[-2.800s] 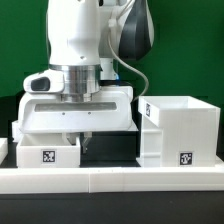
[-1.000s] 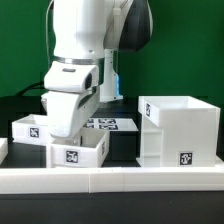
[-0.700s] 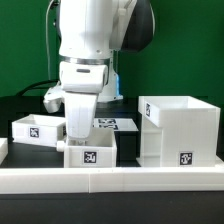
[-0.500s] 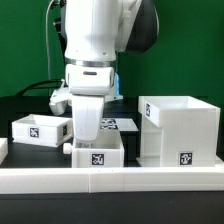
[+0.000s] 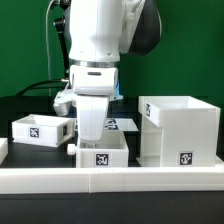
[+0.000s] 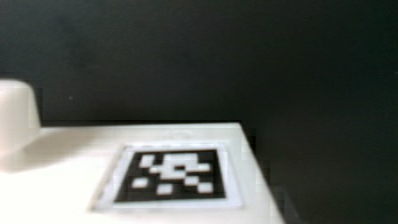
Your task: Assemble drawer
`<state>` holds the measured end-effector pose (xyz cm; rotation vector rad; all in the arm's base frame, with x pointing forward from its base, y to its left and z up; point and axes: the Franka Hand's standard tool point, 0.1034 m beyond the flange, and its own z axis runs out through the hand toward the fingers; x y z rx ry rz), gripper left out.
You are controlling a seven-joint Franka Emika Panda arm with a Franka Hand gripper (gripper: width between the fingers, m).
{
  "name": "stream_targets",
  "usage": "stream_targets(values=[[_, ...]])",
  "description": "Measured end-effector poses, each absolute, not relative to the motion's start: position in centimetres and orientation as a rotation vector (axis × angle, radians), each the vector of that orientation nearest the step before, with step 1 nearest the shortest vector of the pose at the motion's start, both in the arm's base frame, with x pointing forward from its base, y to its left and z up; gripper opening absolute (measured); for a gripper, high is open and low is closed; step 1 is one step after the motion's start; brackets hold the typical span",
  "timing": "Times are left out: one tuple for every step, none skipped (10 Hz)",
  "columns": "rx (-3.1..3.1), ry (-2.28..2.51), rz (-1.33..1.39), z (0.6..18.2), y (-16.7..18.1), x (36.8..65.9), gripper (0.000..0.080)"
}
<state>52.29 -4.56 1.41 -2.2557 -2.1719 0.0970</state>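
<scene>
Rail (image 5: 110, 185), long, low and white, lies nearest in the exterior view, across the front of the dark table (image 5: 40, 156). Just behind it stands a small tray (image 5: 102, 155), with its tag (image 5: 102, 158) facing forward. It stands near the big housing (image 5: 180, 130) on the exterior view's right, but a dark gap shows between them, so they are apart. The gripper (image 5: 93, 138) comes straight down onto the left part of this tray. Its own body and the tray wall hide the fingertips, so I cannot tell how wide the jaws stand or whether they really pinch the wall. I judge that the tray is placed here, low and level beside the housing, because it must go into the housing later. A second tray (image 5: 40, 128) waits further back on the exterior view's left, well apart from the gripper, with nothing touching it. Behind the arm (image 5: 95, 50) a part of the marker board (image 5: 125, 125) lies flat on the table. The wrist view gives something else: a tag (image 6: 173, 175) very close on a white surface, dark table beyond it, and a pale rounded shape (image 6: 15, 115) at the edge, too blurred to name. It shows neither the housing nor the second tray, so only the exterior view tells how the pieces lie to each other.
</scene>
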Motion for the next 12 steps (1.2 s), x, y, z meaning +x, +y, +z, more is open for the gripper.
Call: stream_targets(values=[[-2.243, -2.179, 0.098, 1.4, -4.1, 52.7, 0.0041], [-2.233, -2.193, 0.093, 1.4, -3.7, 53.0, 0.0041], [-2.222, -2.208, 0.096, 1.4, -3.6, 53.3, 0.0041], [-2.215, -2.216, 0.092, 1.4, -3.3, 53.6, 0.0041], [-2.21, -2.233, 0.082, 1.5, -3.1, 53.9, 0.0041], [-2.231, -2.249, 0.041, 1.5, -3.2, 54.1, 0.0041], [-2.228, -2.243, 0.051, 1.4, -3.2, 53.9, 0.0041], [-2.228, -2.243, 0.051, 1.4, -3.2, 53.9, 0.0041], [-2.234, -2.237, 0.05, 1.4, -3.1, 53.9, 0.0041], [-2.232, -2.239, 0.047, 1.4, -2.8, 54.1, 0.0041], [-2.227, -2.242, 0.045, 1.5, -2.6, 54.4, 0.0041], [-2.225, -2.241, 0.049, 1.5, -2.6, 54.5, 0.0041]])
